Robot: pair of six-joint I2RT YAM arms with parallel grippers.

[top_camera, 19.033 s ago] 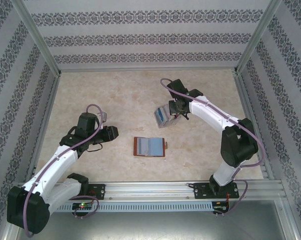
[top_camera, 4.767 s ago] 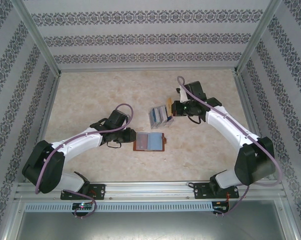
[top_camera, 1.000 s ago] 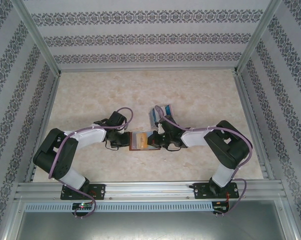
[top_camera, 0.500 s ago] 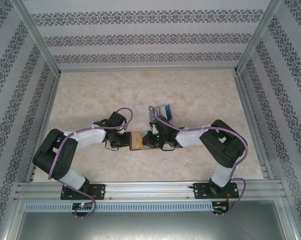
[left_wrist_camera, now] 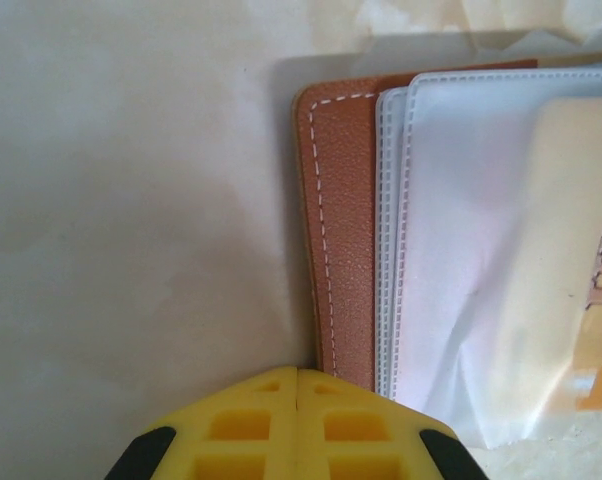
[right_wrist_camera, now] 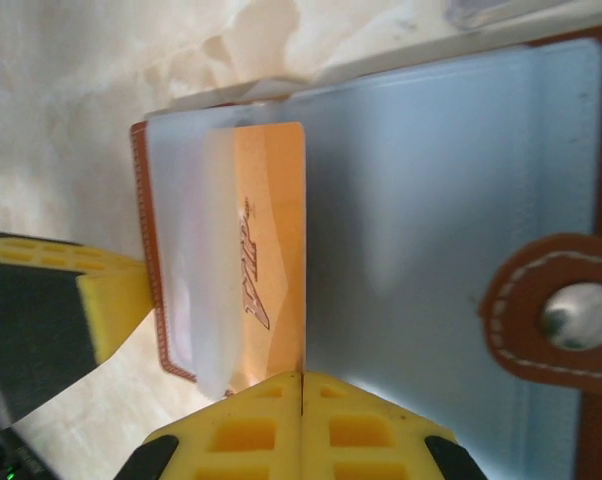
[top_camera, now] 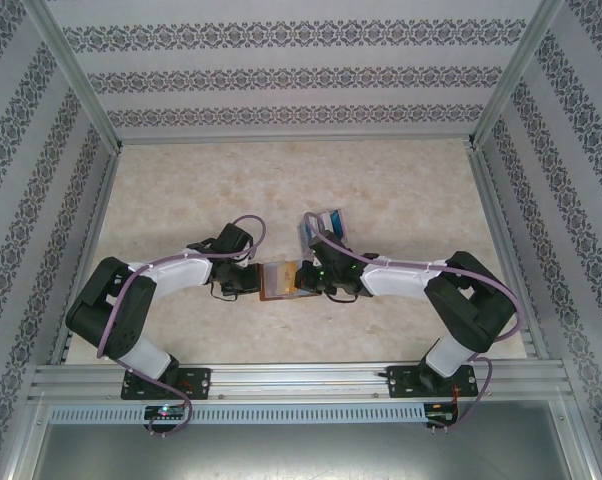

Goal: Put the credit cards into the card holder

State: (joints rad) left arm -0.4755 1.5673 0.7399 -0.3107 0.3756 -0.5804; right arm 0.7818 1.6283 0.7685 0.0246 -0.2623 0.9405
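**Item:** the reddish-brown leather-look folding card holder lies open and flat on the beige marbled table. Its pale grey pockets face up. Its clasp tab, which carries a round snap, lies ahead and to the right of the right gripper.

**Progress:** one thin orange card with dark lettering sits on the page of the holder to the left of that gripper. A frosted sleeve covers the card's outer strip and the rest shows bare orange. It appears to be only part-way in, and full seating cannot be confirmed. The remaining credit cards, a small blue-and-white stack, lie on the table beyond the right gripper, apart from the holder. Judgement: the task is at an early stage, with one card going in and the stack yet to be dealt with.

**Right gripper:** the jaws are closed on the orange card's edge. The orange card's inner long edge runs directly ahead of the closed tips, and its near corner is held between them. The posture suggests a grasp of the card's edge rather than a nudge.

**Left gripper**: the jaws are pressed together and empty. The card holder's stitched brown edge starts just ahead and slightly right of the tips, touching or very nearly so. In the right wrist view its yellow finger meets the holder's outer edge, which I judge to be bracing against sliding.
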